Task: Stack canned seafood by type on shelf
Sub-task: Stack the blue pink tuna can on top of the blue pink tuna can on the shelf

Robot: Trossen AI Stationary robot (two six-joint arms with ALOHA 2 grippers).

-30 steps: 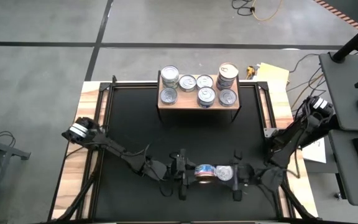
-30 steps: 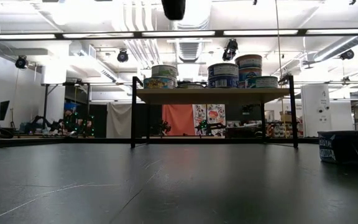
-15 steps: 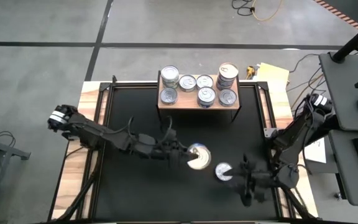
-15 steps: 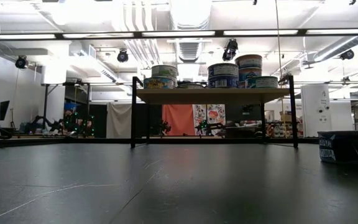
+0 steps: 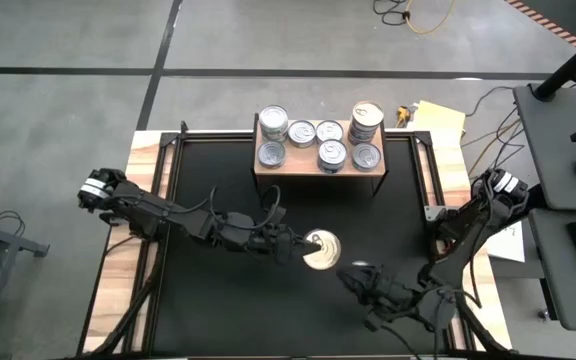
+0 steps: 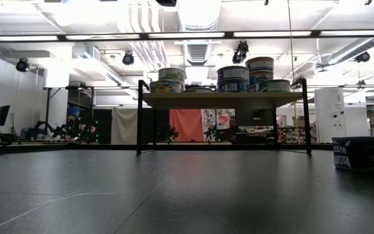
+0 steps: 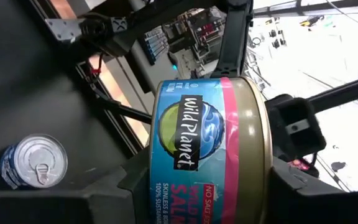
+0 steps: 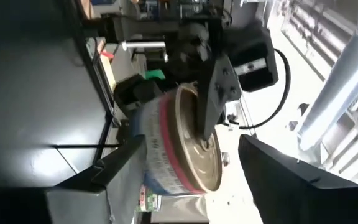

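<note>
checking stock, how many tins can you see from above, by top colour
silver-topped round metal tins: 8 (7 tops on light wooden shelf, 1 on black table)
gold-ended blue-and-pink-labelled tin in left gripper: 1
total: 9, hidden stacked tins uncounted

Grey concrete floor with dark seams, ceiling strip lights, a desk at right, an orange backdrop far off.

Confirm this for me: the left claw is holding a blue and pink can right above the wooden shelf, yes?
Not quite. The left claw does hold the blue and pink can, but the high view shows it over the black table, well short of the wooden shelf.
</note>
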